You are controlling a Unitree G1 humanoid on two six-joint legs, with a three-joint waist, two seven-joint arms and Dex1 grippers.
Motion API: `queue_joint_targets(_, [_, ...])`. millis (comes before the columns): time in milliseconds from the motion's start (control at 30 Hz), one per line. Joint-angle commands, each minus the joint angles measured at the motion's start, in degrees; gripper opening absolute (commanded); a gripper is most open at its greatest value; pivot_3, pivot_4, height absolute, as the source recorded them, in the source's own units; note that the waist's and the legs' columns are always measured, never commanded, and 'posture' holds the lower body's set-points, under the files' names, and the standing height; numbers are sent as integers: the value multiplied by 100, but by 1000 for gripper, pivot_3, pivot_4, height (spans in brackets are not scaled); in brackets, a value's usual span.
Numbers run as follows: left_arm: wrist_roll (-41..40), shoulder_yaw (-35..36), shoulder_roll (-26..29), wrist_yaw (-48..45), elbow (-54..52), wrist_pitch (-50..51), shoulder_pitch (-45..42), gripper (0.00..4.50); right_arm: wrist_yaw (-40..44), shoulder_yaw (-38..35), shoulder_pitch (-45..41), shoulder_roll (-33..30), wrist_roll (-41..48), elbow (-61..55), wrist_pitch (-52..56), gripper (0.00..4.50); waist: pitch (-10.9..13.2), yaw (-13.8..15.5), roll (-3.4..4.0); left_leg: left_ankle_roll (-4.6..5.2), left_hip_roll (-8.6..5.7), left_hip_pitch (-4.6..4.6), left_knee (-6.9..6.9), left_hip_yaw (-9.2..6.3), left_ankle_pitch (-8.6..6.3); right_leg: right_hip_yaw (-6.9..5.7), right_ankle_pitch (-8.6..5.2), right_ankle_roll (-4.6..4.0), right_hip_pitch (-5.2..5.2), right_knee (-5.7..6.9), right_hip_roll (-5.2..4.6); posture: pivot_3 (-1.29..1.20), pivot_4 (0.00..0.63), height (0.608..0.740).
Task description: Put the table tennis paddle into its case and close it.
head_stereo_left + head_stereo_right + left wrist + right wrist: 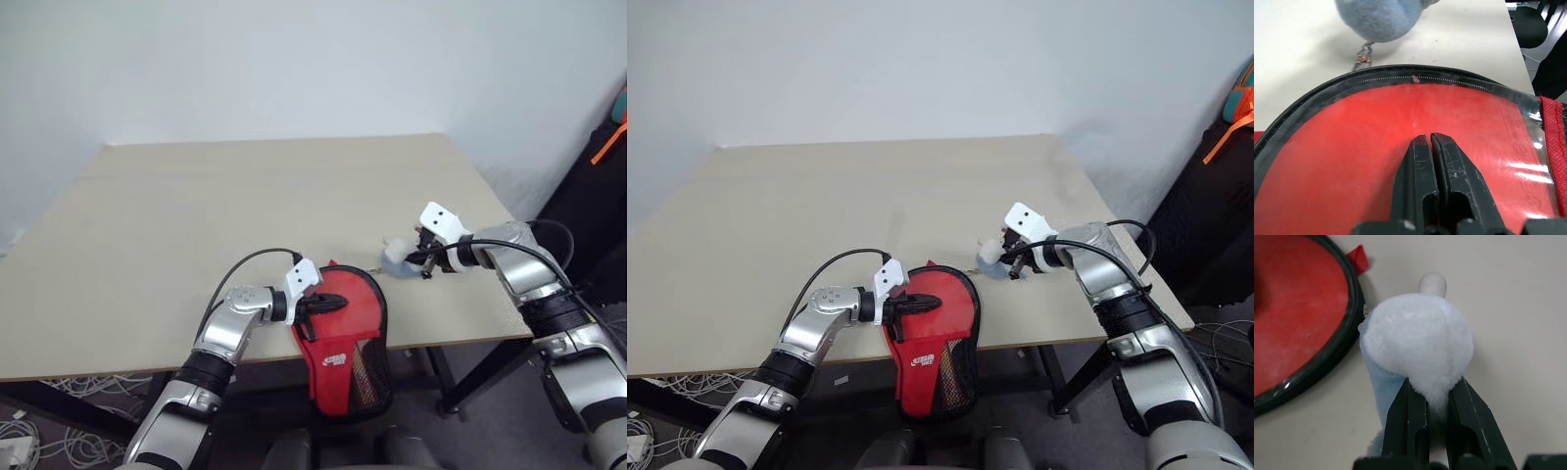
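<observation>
left hand on white-logoed case

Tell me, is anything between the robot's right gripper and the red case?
Yes. A fluffy pale blue toy is pinched in the jaws of the right gripper. It is on the table just beside the black rim of the case. A little chain runs from the toy toward that rim.

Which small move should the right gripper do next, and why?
Probably pull the fluffy pale bluish-white charm along the black rim of the red paddle-shaped zip case: the right gripper is shut on it, its chain runs to that rim, and the shut left gripper pins the case.
</observation>
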Motion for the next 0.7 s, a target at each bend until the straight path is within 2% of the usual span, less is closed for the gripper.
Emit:
queue_joint_targets(33, [144,-88,-15,11,245,-79,65,0,102,-254,59,-228,170,-503,97,47,0,1,0,0,0,0,0,0,0,0,0,0,0,0,0,0,0,739])
queue_joint_targets(267, [204,-62,-6,-48,591,-514,163,0,163,-338,291,-482,363,-938,376,47,-4,1,5,0,0,2,0,1,0,0,-1,-1,1,-2,0,0,0,739])
queue_joint_targets(700, [186,73,-52,-111,1056,-616,177,0,276,-432,652,-843,790,-1596,726,47,-31,-1,34,0,1,10,-1,1,0,1,-9,-15,6,-3,0,0,0,739])
